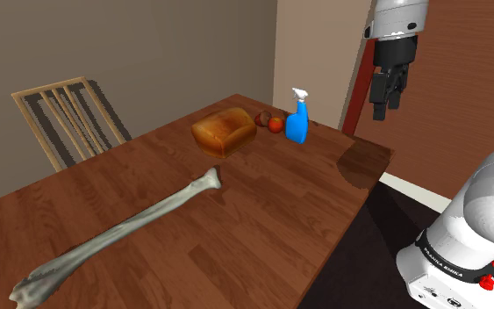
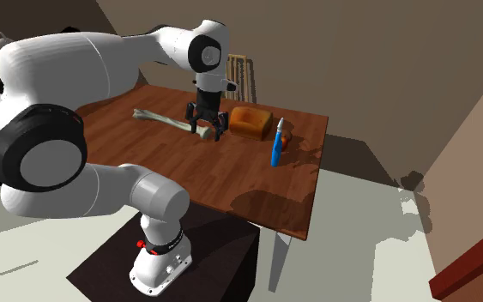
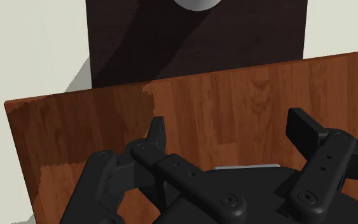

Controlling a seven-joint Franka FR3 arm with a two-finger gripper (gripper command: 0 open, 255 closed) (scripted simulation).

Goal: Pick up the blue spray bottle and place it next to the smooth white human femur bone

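The tool hangs with its fingers spread and nothing between them, high above the edge of the tabletop at the shoulder view's right. The blue spray bottle stands upright near the far end, well apart from the tool. Two small reddish fruits sit just beside the bottle and a loaf of bread lies near it. The bottle looks tall and narrow, so an off-centre descent could likely tip it or scatter the fruits. The long pale bone lies near, at the left; a careless set-down might nudge it.
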